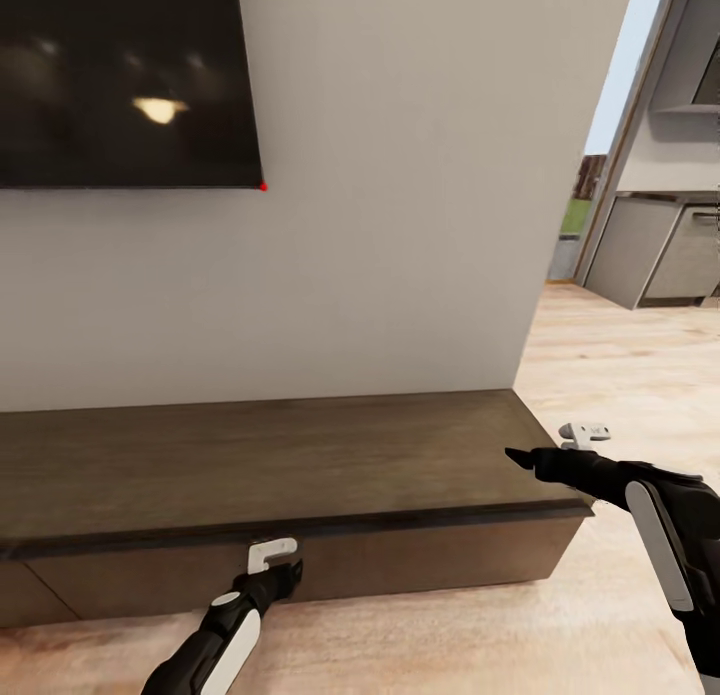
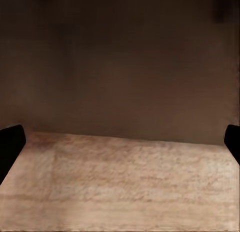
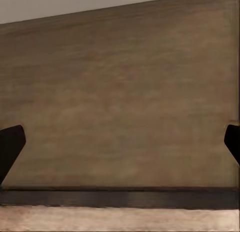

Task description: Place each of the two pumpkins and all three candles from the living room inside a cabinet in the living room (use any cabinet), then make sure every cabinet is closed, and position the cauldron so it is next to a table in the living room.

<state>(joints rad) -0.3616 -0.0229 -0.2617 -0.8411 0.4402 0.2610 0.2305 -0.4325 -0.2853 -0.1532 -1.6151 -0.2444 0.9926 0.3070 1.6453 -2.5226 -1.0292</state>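
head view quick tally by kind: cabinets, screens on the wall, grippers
cabinet: 1
wall screen: 1
grippers: 2, left gripper and right gripper
total: 4

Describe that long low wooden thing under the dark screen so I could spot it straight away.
Find the black screen on the pale wall; directly beneath it, along the wall's foot, runs the cabinet, a long, low dark-brown wood unit on the light floor. Unlike the grey kitchen units beyond, its flat front has no handles and is shut.
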